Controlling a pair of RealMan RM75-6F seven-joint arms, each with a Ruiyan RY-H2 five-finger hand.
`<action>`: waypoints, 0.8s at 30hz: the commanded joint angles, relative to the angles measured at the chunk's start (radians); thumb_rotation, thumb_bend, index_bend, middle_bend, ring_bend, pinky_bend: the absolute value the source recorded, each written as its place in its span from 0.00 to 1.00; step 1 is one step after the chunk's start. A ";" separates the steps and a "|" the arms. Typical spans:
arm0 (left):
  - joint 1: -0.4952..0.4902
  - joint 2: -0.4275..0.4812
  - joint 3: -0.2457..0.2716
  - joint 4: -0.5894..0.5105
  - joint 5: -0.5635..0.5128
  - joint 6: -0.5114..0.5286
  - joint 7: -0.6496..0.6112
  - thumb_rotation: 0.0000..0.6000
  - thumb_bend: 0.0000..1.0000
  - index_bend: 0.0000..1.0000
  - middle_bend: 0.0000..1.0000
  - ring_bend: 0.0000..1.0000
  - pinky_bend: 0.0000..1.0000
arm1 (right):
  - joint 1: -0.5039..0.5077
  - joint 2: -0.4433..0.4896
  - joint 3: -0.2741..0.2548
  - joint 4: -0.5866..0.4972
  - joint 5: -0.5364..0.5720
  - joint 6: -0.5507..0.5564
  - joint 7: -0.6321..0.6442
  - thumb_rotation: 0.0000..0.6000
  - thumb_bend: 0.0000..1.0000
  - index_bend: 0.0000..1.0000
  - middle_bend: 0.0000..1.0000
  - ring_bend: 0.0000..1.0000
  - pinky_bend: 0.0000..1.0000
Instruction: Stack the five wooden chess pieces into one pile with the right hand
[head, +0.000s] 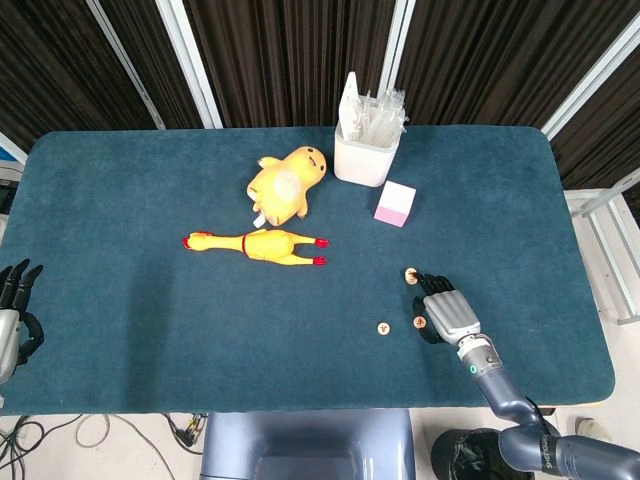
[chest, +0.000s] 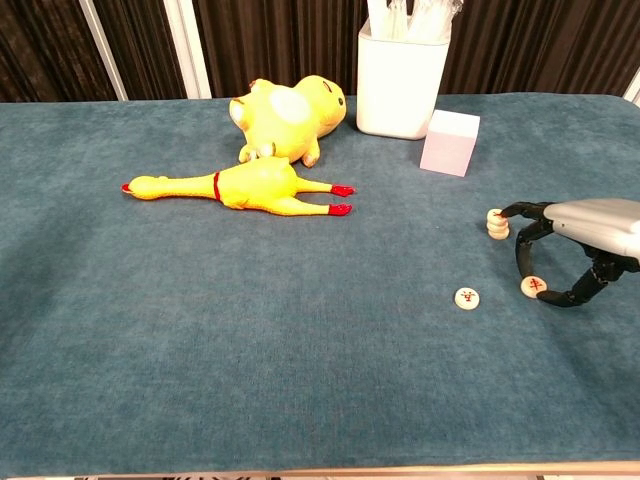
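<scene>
Blue table, right hand partly cropped.

A short stack of pale wooden discs stands upright on the cloth. Nearer the front edge, two single pieces lie flat, red characters up: one just under curled fingers, the other apart.
</scene>
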 joint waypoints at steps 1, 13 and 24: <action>0.000 0.000 0.000 0.000 0.000 0.000 -0.001 1.00 0.82 0.10 0.00 0.00 0.01 | -0.001 0.005 0.002 -0.006 -0.003 0.004 0.000 1.00 0.40 0.54 0.06 0.02 0.08; 0.000 0.000 0.000 0.000 0.000 0.000 0.001 1.00 0.82 0.10 0.00 0.00 0.01 | -0.007 0.027 0.004 -0.024 -0.001 0.012 0.002 1.00 0.40 0.54 0.06 0.02 0.09; 0.000 0.000 0.000 -0.001 0.000 0.001 0.001 1.00 0.82 0.10 0.00 0.00 0.01 | 0.018 0.113 0.063 -0.110 0.029 0.022 -0.022 1.00 0.40 0.54 0.06 0.02 0.09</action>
